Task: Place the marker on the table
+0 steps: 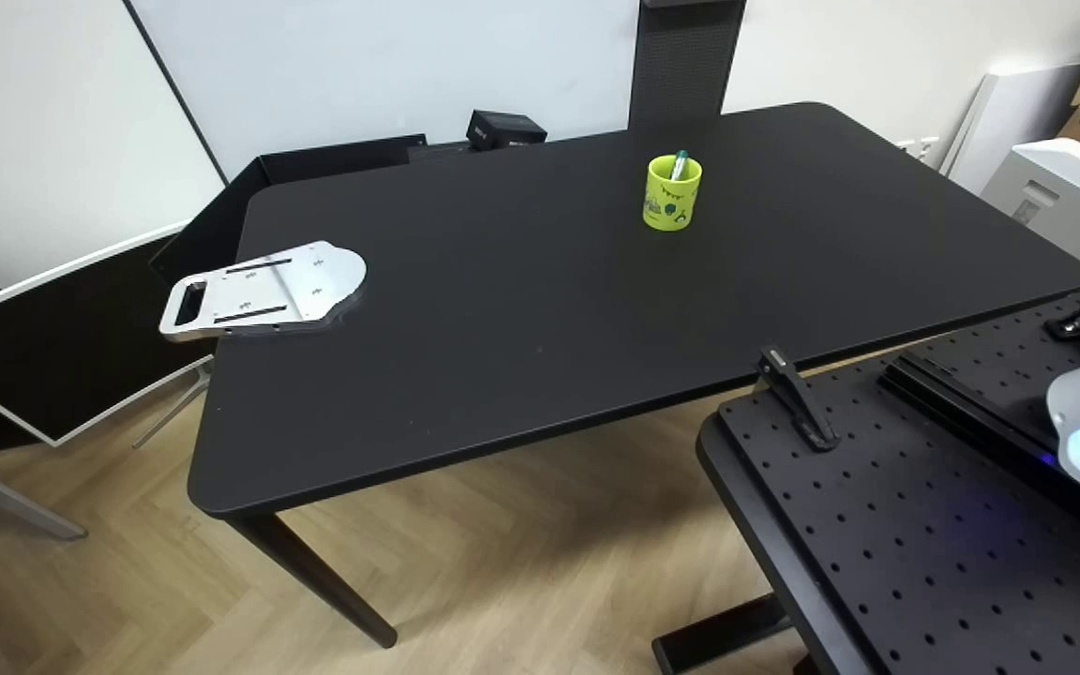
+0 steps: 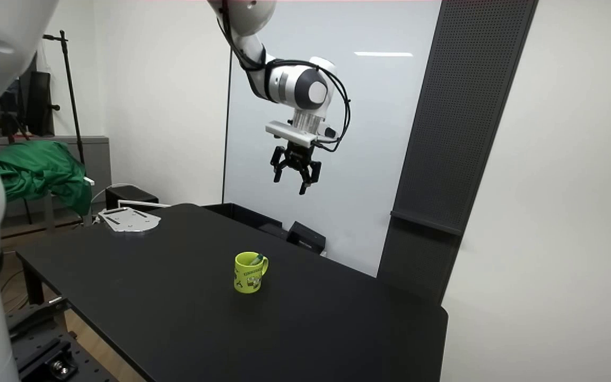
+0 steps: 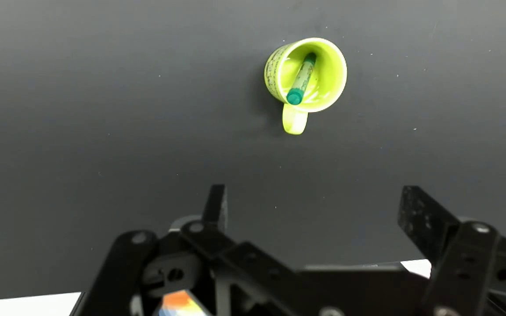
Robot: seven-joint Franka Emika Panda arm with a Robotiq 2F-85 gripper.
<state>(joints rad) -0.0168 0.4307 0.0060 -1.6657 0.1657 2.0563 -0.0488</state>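
Observation:
The marker (image 3: 303, 79) has a green end and a pale label. It leans inside the lime-green cup (image 3: 275, 72), one end at the rim on the handle side. The marker's top also shows in both exterior views (image 1: 680, 165) (image 2: 256, 259); the rest is hidden by the cup wall. The cup stands upright on the black table (image 1: 465, 356), which also shows in an exterior view (image 2: 178, 297). My gripper (image 2: 290, 184) hangs high above the table, apart from the cup. In the wrist view the gripper (image 3: 314, 195) is open with nothing between its fingers.
A silver plate with a handle slot (image 1: 306, 281) lies at a table edge and overhangs it. A black perforated board (image 1: 877, 562) with a clamp (image 1: 798, 403) adjoins the table. A black box (image 2: 306, 237) and a white panel (image 2: 369, 116) stand behind the table.

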